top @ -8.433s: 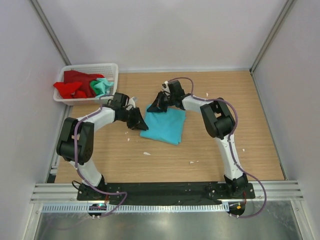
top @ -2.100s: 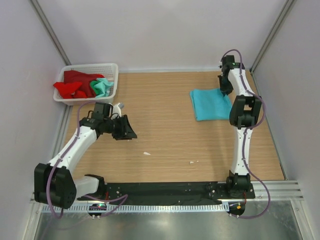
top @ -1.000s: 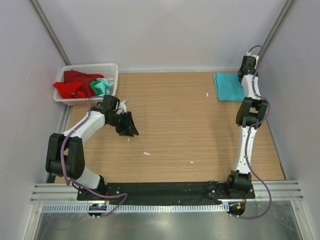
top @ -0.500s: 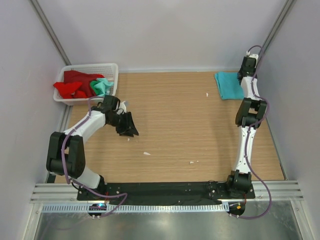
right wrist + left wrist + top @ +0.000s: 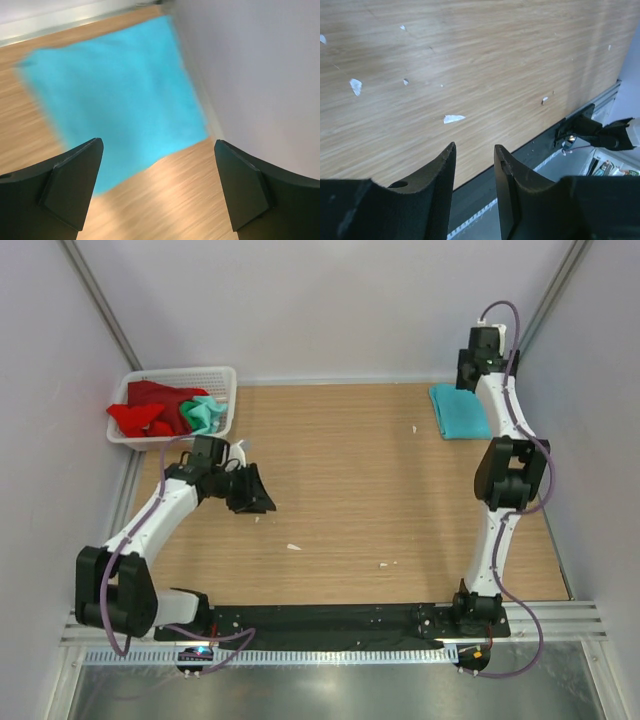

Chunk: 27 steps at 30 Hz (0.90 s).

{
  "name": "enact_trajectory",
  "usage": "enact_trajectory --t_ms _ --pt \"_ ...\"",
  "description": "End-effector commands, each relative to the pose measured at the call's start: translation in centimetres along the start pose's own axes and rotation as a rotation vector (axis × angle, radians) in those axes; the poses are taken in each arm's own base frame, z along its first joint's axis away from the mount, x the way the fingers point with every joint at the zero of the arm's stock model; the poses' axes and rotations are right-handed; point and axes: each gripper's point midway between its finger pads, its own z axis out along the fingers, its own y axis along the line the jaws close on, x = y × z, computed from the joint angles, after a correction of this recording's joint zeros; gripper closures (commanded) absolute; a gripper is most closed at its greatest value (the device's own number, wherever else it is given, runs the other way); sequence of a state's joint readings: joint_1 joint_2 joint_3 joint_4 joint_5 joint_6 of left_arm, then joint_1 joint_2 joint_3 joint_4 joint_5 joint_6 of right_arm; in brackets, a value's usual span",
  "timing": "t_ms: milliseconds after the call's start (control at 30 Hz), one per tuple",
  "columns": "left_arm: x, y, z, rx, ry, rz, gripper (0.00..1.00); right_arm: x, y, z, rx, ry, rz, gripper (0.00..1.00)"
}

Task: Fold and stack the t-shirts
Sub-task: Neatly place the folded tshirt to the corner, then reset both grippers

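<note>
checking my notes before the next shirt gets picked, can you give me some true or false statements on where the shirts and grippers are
1. The blue t-shirt lies folded at the far right corner of the table. True.
2. The right gripper is shut on the blue t-shirt. False: it is wide open above the shirt and holds nothing.
3. The red t-shirt and the mint green t-shirt are in the white basket. True.
4. The left gripper holds a red t-shirt. False: it is empty, fingers apart, over bare wood.
</note>
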<state>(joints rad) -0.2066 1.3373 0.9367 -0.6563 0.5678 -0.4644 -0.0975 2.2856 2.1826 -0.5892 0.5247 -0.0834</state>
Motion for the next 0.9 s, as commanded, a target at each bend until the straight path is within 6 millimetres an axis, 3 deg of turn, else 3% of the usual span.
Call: enact_trajectory --t_ms 0,67,100,167,233,267,300,333,367,400,433,533,567,600,633,767,867 --pt "2.0 -1.3 -1.2 0.090 0.016 0.024 0.62 -1.6 3.6 -11.5 -0.255 -0.048 0.135 0.00" --pt "2.7 -2.7 -2.6 0.151 -0.014 0.057 0.61 -0.5 7.0 -15.7 -0.392 -0.028 0.277 0.00" --pt "2.9 -3.3 -3.1 0.175 -0.031 0.073 0.60 1.3 8.5 -18.9 -0.493 -0.016 0.298 0.00" --pt "3.3 -5.5 -4.7 0.262 -0.058 0.075 0.60 3.4 11.1 -22.8 -0.641 0.022 0.431 0.00" --pt "3.6 -7.1 -5.6 0.364 -0.098 0.089 0.59 6.9 13.2 -28.2 -0.858 0.037 0.526 0.00" --pt "4.2 -8.2 -6.1 0.436 -0.077 0.077 0.59 11.5 14.0 -28.5 -0.873 0.146 0.615 0.00" --pt "4.3 -8.6 -5.9 0.488 -0.082 0.037 0.59 11.0 13.2 -31.3 -0.944 0.097 0.691 0.00" --pt "4.5 -9.0 -6.2 0.527 -0.083 0.019 0.59 12.4 13.2 -32.5 -0.993 0.127 0.731 0.00" --pt "4.9 -9.5 -6.7 0.568 -0.090 0.022 0.59 16.8 13.7 -32.1 -0.976 0.249 0.805 0.00" --pt "5.1 -9.6 -6.6 0.600 -0.093 -0.016 0.59 17.7 13.6 -32.7 -1.003 0.266 0.857 0.00" --pt "5.5 -9.9 -6.9 0.629 -0.100 -0.010 0.59 20.6 13.2 -33.6 -1.028 0.330 0.895 0.00" --pt "6.4 -9.5 -6.6 0.688 -0.114 -0.073 0.58 24.1 12.7 -35.9 -1.073 0.454 0.977 0.00" --pt "6.1 -10.9 -8.3 0.782 -0.200 0.012 0.57 26.1 12.5 -35.8 -1.048 0.499 0.979 0.00" --pt "6.7 -9.4 -6.9 0.787 -0.225 -0.070 0.55 28.2 12.0 -35.6 -0.994 0.565 0.971 0.00" --pt "6.7 -9.7 -7.6 0.848 -0.225 -0.197 0.50 28.8 11.7 -35.9 -0.984 0.578 0.964 0.00" --pt "6.5 -9.6 -10.1 1.006 -0.430 -0.237 0.30 30.5 10.3 -37.7 -1.053 0.573 0.950 0.00" --pt "6.8 -10.2 -14.6 1.224 -0.555 -0.286 0.25 32.1 10.5 -38.6 -1.127 0.611 0.953 0.00"
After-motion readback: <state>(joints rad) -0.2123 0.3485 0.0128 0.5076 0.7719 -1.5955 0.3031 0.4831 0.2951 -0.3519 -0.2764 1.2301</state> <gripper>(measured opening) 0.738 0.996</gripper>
